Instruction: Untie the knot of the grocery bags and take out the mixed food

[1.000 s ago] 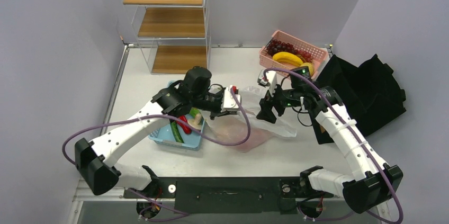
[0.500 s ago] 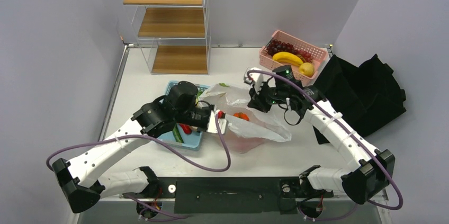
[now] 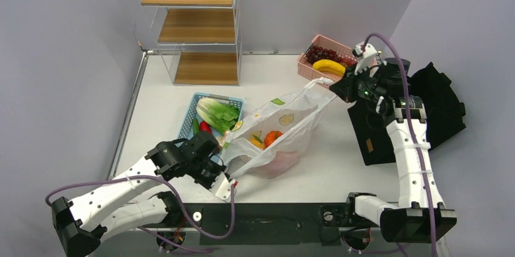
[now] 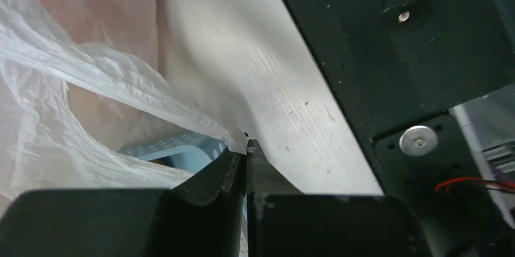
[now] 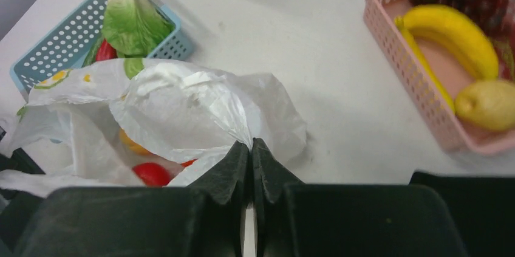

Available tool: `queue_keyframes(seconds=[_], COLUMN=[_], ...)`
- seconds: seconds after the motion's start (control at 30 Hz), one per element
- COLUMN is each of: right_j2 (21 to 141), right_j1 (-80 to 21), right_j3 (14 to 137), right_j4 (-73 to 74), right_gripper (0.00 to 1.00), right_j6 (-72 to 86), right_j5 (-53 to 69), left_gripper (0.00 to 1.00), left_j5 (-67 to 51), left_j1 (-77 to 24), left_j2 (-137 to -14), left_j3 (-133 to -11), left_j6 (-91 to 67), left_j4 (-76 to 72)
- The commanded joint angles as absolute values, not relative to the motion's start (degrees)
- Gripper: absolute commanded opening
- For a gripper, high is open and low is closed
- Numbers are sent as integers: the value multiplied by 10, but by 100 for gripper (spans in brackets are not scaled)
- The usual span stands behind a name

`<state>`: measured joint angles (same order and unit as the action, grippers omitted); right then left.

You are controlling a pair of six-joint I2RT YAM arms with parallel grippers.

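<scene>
The grocery bag point(image 3: 290, 120), thin white plastic with citrus prints, is stretched wide open between my two grippers in the middle of the table. My left gripper point(image 3: 229, 180) is near the front edge, shut on the bag's near corner; the film point(image 4: 91, 75) is pinched at the left gripper's point(image 4: 248, 146) tips. My right gripper point(image 3: 336, 89) is at the back right, shut on the opposite corner, and the bag point(image 5: 182, 105) bunches into the right gripper's point(image 5: 251, 143) tips. Mixed food lies inside: an orange piece point(image 3: 273, 137), a yellow one point(image 3: 255, 142) and a red one point(image 5: 152, 174).
A blue basket point(image 3: 200, 96) with lettuce and a red pepper sits left of the bag. A pink basket point(image 3: 316, 73) with banana and grapes stands just behind my right gripper. A black tote point(image 3: 431, 111) lies at the right. A wire shelf point(image 3: 194, 26) stands at the back.
The arms pulled apart: left toward the front edge, right up toward the pink basket. The right gripper shut on the bag. The bag now spreads open, showing the food.
</scene>
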<state>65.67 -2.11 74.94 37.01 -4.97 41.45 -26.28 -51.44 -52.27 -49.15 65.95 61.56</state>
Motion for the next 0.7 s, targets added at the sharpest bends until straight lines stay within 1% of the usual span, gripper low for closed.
queue_keyframes(seconds=[0.0, 0.1, 0.17, 0.2, 0.33, 0.37, 0.4, 0.43, 0.47, 0.5, 0.53, 0.6, 0.67], right_j2=[662, 662, 649, 640, 604, 596, 580, 572, 560, 556, 552, 549, 542], right_j1=[89, 123, 126, 122, 53, 34, 28, 21, 20, 19, 18, 7, -27], right_j3=[757, 735, 704, 684, 650, 648, 647, 650, 662, 672, 695, 741, 779], right_j4=[446, 548, 581, 590, 625, 626, 627, 627, 629, 630, 636, 645, 645], right_gripper=[0, 0, 0, 0, 0, 4, 21, 29, 44, 50, 60, 66, 72], right_j6=[-87, -171, -210, -222, -244, -249, -262, -268, -280, -285, -300, -327, -351], right_j5=[437, 427, 427, 434, 432, 435, 440, 442, 444, 445, 447, 448, 437], left_gripper=[0, 0, 0, 0, 0, 1, 9, 15, 24, 26, 29, 32, 34], left_j5=[-195, -166, -161, -161, -180, -188, -198, -204, -219, -224, -231, -231, -226], left_j1=[-516, -499, -491, -490, -490, -490, -490, -490, -492, -493, -500, -515, -529], left_j2=[-492, -467, -461, -462, -487, -490, -490, -487, -478, -471, -461, -450, -450], left_j3=[-435, -398, -389, -388, -422, -438, -446, -456, -463, -465, -467, -471, -476], left_j6=[729, 727, 729, 721, 683, 674, 671, 665, 663, 658, 655, 650, 649], left_j4=[700, 682, 665, 644, 608, 605, 596, 590, 577, 570, 557, 545, 537])
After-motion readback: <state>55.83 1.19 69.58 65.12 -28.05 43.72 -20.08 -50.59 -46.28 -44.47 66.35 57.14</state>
